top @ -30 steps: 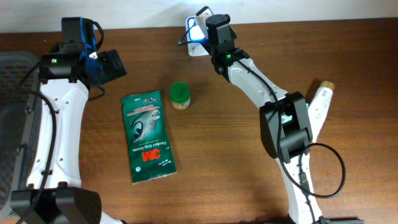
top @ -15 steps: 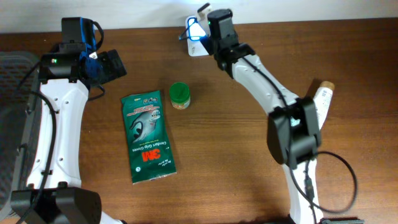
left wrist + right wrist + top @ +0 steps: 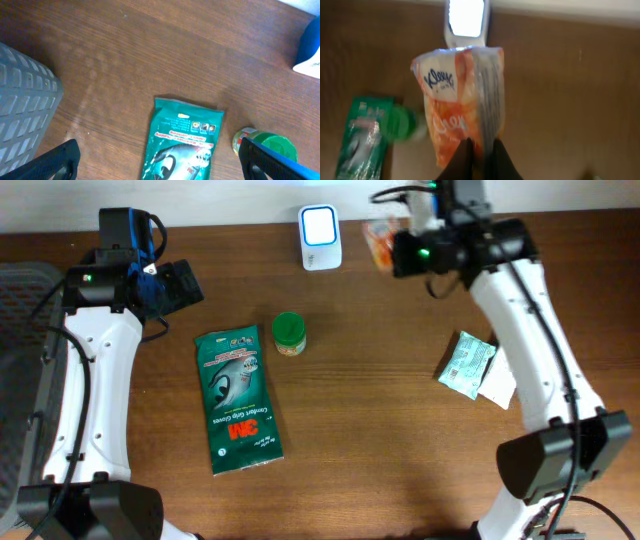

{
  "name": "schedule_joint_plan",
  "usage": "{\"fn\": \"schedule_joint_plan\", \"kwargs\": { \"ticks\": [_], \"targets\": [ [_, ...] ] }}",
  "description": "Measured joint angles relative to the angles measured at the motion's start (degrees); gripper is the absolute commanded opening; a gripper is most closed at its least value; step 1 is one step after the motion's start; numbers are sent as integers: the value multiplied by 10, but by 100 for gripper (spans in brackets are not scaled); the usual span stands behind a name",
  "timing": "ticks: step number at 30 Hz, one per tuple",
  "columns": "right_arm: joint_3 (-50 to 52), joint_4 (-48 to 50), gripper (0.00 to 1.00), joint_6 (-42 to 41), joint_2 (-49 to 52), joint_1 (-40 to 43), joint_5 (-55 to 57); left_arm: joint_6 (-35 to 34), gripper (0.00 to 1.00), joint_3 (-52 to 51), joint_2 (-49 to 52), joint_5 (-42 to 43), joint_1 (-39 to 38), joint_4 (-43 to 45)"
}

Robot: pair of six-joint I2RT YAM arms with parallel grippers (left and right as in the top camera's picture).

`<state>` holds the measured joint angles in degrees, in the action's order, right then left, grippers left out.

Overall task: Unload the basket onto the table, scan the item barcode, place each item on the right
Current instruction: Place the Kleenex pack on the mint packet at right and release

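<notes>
The item, an orange Kleenex tissue pack (image 3: pixel 381 237), hangs in my right gripper (image 3: pixel 399 248), just right of the white scanner (image 3: pixel 320 225) with its lit window. In the right wrist view the dark fingers (image 3: pixel 462 159) are shut on the pack's lower edge (image 3: pixel 462 95), and the scanner (image 3: pixel 466 20) glows beyond the pack's top. No barcode is readable in that blurred view. My left gripper (image 3: pixel 186 284) is open over the table's left side with nothing between its fingers (image 3: pixel 56 161).
A green 3M pouch (image 3: pixel 238 400) lies left of centre, and a green-lidded jar (image 3: pixel 289 333) stands beside its top right corner. A teal packet (image 3: pixel 466 363) rests on a white one (image 3: pixel 498 386) at the right. A grey basket (image 3: pixel 20 320) stands at the left edge.
My right arm has swung to the right, carrying the tissue pack from in front of the scanner to its right side. The packets at the right are now uncovered. The left arm has not moved.
</notes>
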<state>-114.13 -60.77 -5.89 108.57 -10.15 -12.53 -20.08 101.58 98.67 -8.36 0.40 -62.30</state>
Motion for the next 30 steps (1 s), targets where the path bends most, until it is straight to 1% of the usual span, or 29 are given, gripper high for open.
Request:
{"fn": "schedule_joint_plan", "kwargs": {
  "ticks": [2, 3, 5, 9, 14, 18, 22, 26, 30],
  "targets": [
    [2, -74, 4, -19, 2, 21, -12, 0, 99, 0, 0, 0, 0, 0],
    [5, -96, 4, -25, 4, 28, -16, 0, 99, 0, 0, 0, 0, 0],
    [24, -106, 4, -33, 8, 31, -20, 0, 99, 0, 0, 0, 0, 0],
    [114, -68, 4, -72, 34, 30, -4, 0, 99, 0, 0, 0, 0, 0],
    [224, 16, 4, -109, 62, 30, 32, 0, 99, 0, 0, 0, 0, 0],
    [273, 40, 4, -141, 62, 31, 99, 0, 99, 0, 0, 0, 0, 0],
    [301, 38, 5, -156, 62, 37, 141, 0, 99, 0, 0, 0, 0, 0],
    [305, 21, 12, -164, 62, 70, 159, 0, 99, 0, 0, 0, 0, 0],
    [306, 16, 36, -163, 62, 107, 153, 0, 99, 0, 0, 0, 0, 0]
  ]
}}
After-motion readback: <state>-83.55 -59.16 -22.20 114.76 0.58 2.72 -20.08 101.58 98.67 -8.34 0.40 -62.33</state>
